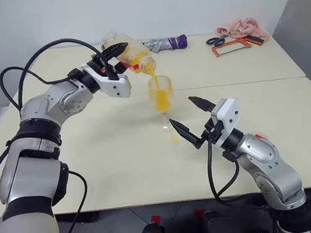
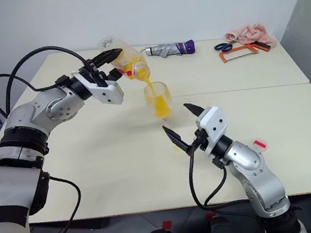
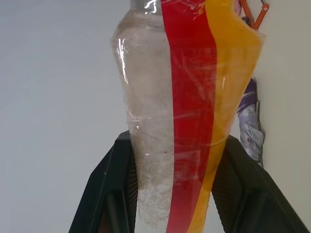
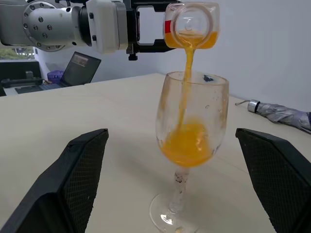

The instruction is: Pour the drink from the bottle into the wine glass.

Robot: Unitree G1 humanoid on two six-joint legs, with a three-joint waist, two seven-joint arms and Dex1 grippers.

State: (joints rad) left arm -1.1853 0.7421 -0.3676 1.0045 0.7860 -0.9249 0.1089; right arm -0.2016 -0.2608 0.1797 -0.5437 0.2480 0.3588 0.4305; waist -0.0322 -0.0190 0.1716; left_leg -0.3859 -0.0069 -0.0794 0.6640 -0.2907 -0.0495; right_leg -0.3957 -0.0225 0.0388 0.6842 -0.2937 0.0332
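My left gripper [image 1: 115,54] is clamped on the bottle [image 1: 129,50], one finger on each side of its body, holding it tipped with the open mouth angled down over the glass [image 1: 161,93]. The drink [image 4: 187,73] runs in a thin stream from the mouth into the bowl, and some has already pooled in the bowl's lower part. What remains in the bottle lies along its lower side, by the red label.

My right gripper [image 1: 193,122] holds nothing; its fingers are spread wide, pointing at the bowl of the glass, near it but not touching. The glass stands upright on the near table, close to the seam where it joins the far table and well in from the side edges.

To pour well, I judge I should keep the mouth right over the middle of the rim and raise the tilt only gradually, so the stream stays narrow and lands inside. The mouth sits just above the rim, so I must not nudge the glass, which looks easy to tip on its thin stem. The right gripper is placed to steady the bowl if needed.

Against the far table's back edge lie a folded umbrella [image 1: 165,43], scissors [image 1: 215,41], an orange tool [image 1: 230,46] and a pink cloth [image 1: 241,26], all well apart from the pour.
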